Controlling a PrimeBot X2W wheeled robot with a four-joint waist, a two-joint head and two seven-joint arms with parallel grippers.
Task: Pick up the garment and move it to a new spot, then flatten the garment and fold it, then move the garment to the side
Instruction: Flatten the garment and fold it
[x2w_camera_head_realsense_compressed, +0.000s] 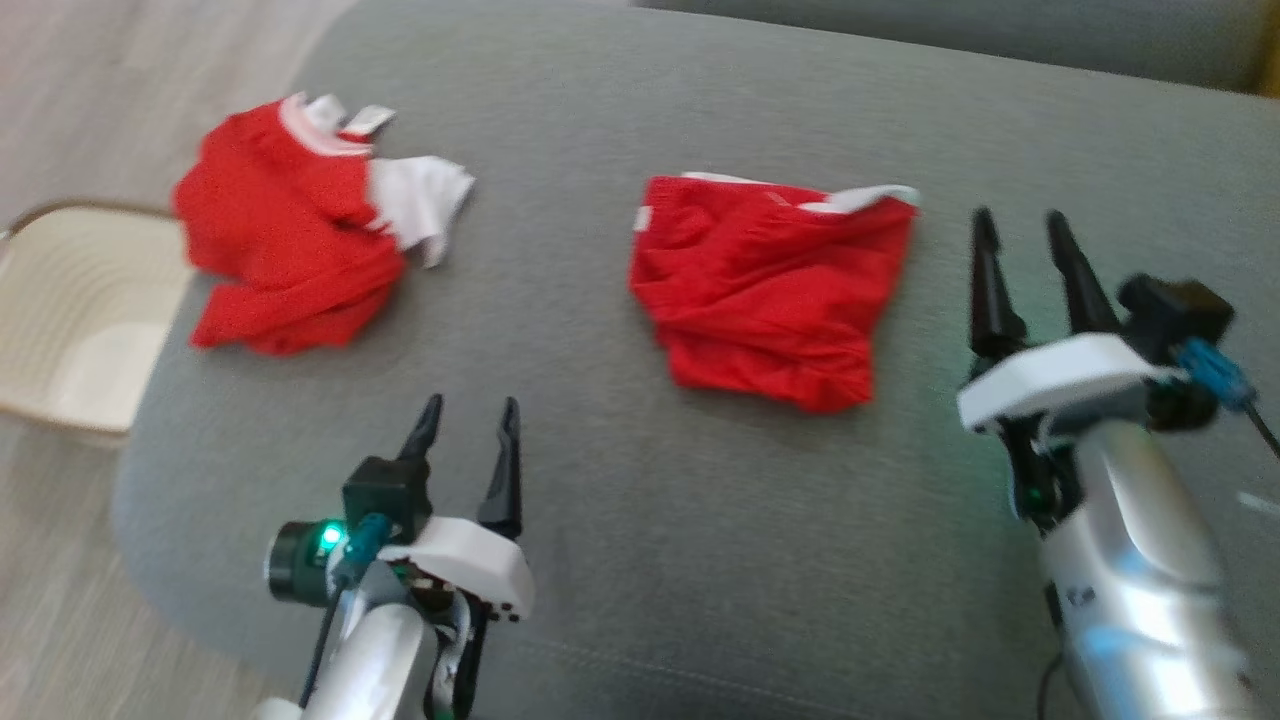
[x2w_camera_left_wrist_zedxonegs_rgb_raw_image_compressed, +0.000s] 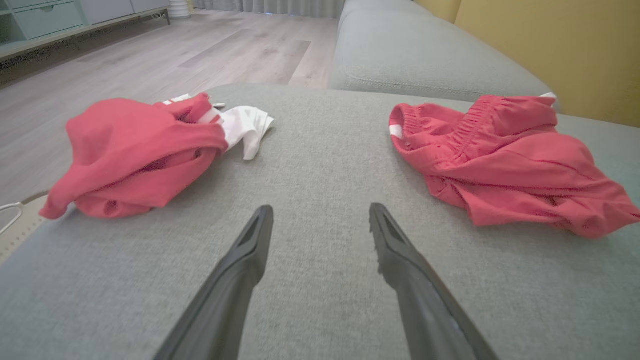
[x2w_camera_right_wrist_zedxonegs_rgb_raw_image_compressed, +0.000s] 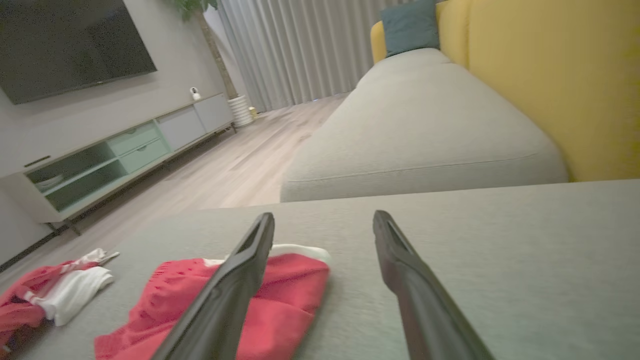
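Silver forearms (x2w_camera_head_realsense_compressed: 1130, 560), white wrist housings (x2w_camera_head_realsense_compressed: 1050, 380), black tapered fingers (x2w_camera_head_realsense_compressed: 990, 290); green LED (x2w_camera_head_realsense_compressed: 330, 537) by left wrist camera (x2w_camera_head_realsense_compressed: 385, 492), blue connector (x2w_camera_head_realsense_compressed: 1215, 370) on right.

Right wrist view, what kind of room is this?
Probably a home living room: a grey sofa, a dark television on the wall above a low cabinet, and long curtains.

Left arm (x2w_camera_head_realsense_compressed: 370, 650) and right arm (x2w_camera_head_realsense_compressed: 1130, 560): jaws spread wide.
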